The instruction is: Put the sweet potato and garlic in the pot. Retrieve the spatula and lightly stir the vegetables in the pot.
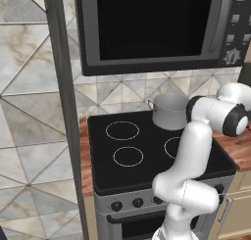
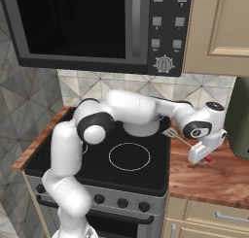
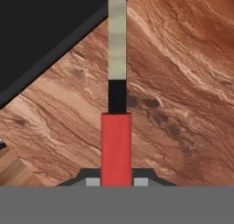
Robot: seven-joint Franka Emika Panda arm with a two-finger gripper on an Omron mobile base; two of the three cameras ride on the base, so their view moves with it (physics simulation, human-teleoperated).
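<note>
hand (image 2: 208,158) pinching spatula (image 3: 116,145) by red handle, over counter (image 2: 214,178) beside stove's right edge | we judge pot (image 1: 169,110) lies at stove's back right, beyond blade end | spatula's long axis points stoveward

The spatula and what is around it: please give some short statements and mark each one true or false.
1. The jaws are closed on the red handle of the spatula. True.
2. The spatula's head is inside the pot. False: it is near the stove's right edge, outside the pot.
3. The pot stands on the stove, at the back. True.
4. The counter under the gripper is white marble. False: it is reddish-brown wood.
</note>
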